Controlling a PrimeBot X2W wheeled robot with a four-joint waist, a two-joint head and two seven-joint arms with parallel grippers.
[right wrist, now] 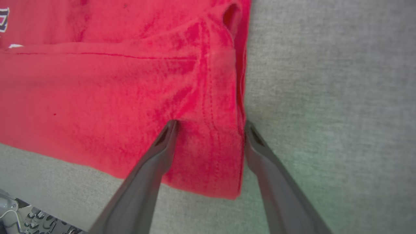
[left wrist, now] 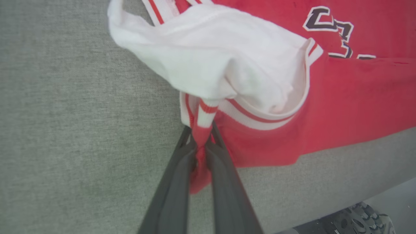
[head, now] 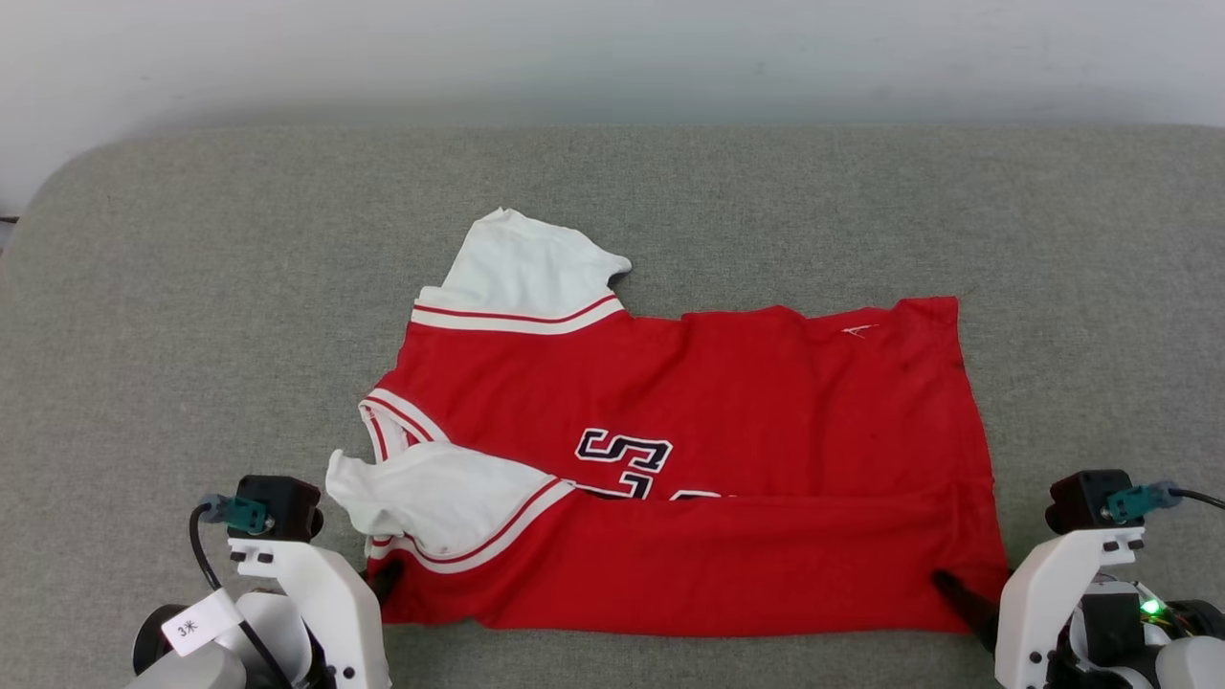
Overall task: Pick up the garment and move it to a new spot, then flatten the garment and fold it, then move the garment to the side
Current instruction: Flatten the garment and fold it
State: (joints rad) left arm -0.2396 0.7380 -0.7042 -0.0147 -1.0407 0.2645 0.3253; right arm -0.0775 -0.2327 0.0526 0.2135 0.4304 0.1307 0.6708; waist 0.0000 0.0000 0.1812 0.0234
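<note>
With left claw [left wrist: 201,138] pinching the garment [left wrist: 341,107] and right claw [right wrist: 210,125] spread astride its corner, close right, then lift both evenly.

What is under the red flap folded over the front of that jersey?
More of the jersey itself: the flap covers part of the black lettering, leaving letter tops showing. The rest is hidden.

The head camera looks down from high onto the grey fabric-covered worktop [head: 191,287], facing the pale wall [head: 612,57]. The wrist cameras sit close behind their long dark fingers [left wrist: 172,188], sharing with it the bright red jersey shirt's [head: 766,402] near corners, left and right.
</note>
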